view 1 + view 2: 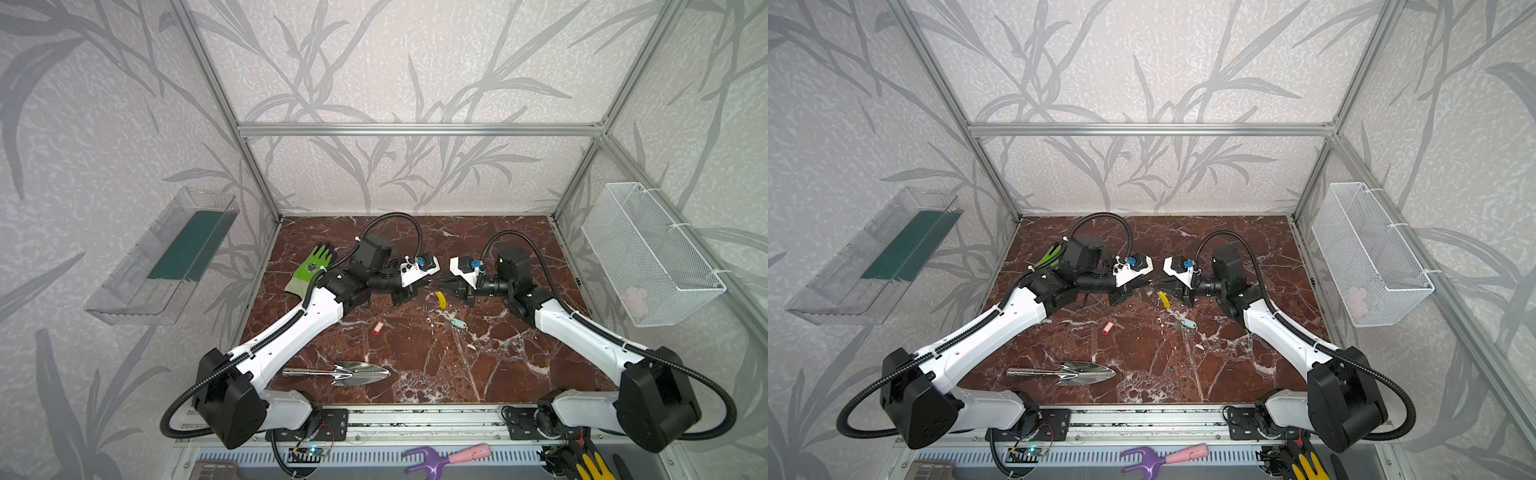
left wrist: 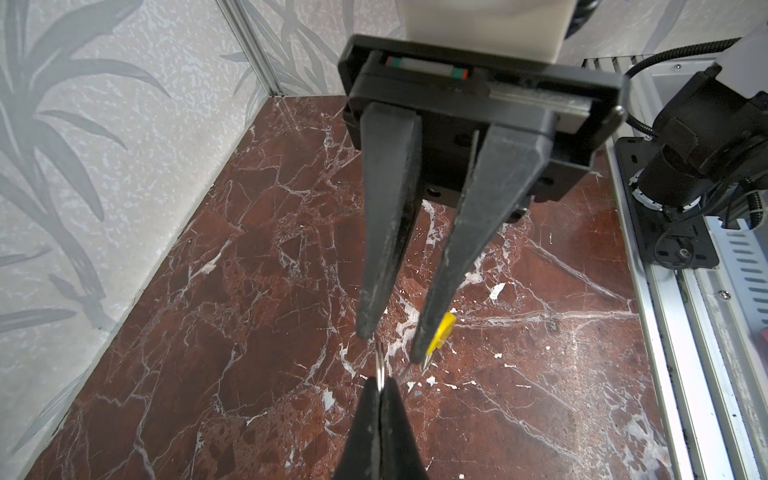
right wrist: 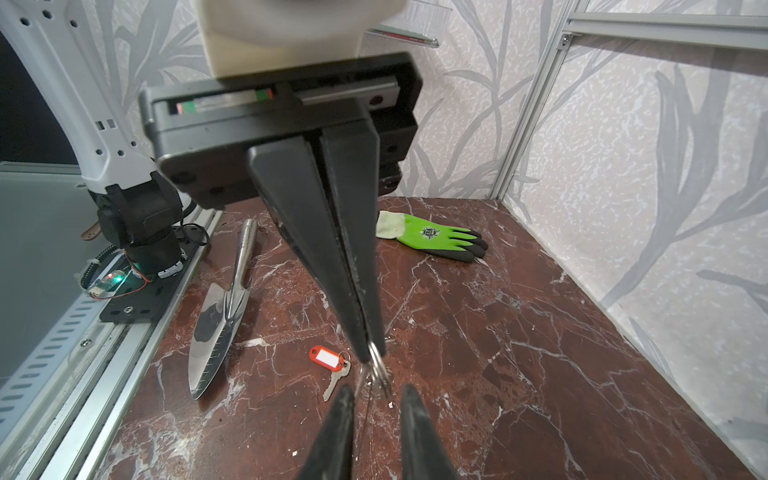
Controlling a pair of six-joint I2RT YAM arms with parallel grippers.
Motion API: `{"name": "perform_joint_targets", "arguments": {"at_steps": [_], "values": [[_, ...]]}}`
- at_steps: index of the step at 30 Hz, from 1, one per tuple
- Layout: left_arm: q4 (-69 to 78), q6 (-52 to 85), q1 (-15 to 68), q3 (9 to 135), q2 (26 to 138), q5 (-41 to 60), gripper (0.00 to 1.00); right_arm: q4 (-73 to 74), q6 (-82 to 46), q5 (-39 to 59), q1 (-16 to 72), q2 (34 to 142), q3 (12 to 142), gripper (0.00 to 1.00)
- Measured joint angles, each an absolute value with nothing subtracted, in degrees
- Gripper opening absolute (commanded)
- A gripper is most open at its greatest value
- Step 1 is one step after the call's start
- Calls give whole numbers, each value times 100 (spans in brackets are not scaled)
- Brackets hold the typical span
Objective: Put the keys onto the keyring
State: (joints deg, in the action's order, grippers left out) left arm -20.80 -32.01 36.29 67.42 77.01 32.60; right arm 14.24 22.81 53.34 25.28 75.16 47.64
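Both top views: held the keyring (image 1: 440, 300) up off the bench (image 1: 478, 365), left pincer (image 1: 426, 282) and right pincer (image 1: 442, 284) nose to nose above its yellow bit, presumably to steady it for threading. Parked the red-tagged key (image 1: 377, 327) and mint-tagged key (image 1: 456, 323) flat on the bench, not threaded yet.

Left wrist: clenched the left pincer (image 2: 380, 399) on the thin wire.

Right wrist: had the right pincer (image 3: 376, 411) part-open astride the wire, gripping nothing for sure, maybe lining up to pry a gap.

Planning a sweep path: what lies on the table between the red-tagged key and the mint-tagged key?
Only bare marble table shows between the red-tagged key and the mint-tagged key, in both top views.
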Motion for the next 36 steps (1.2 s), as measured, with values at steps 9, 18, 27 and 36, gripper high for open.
{"name": "perform_joint_targets", "arguments": {"at_steps": [9, 18, 27, 36], "values": [[-2193, -3308, 3660, 6746, 7701, 3295, 0, 1398, 2370, 5247, 2528, 7489, 4764, 18], [-2255, -3395, 3671, 6803, 7721, 3332, 0, 1352, 2383, 5306, 2530, 7489, 4764, 13], [-2290, -3503, 3684, 6963, 7832, 3465, 0, 1337, 2381, 5428, 2530, 7489, 4764, 3], [-1660, -3299, 3673, 6611, 7686, 3258, 26, 1579, 2115, 5448, 2521, 7489, 4692, 0]]}}
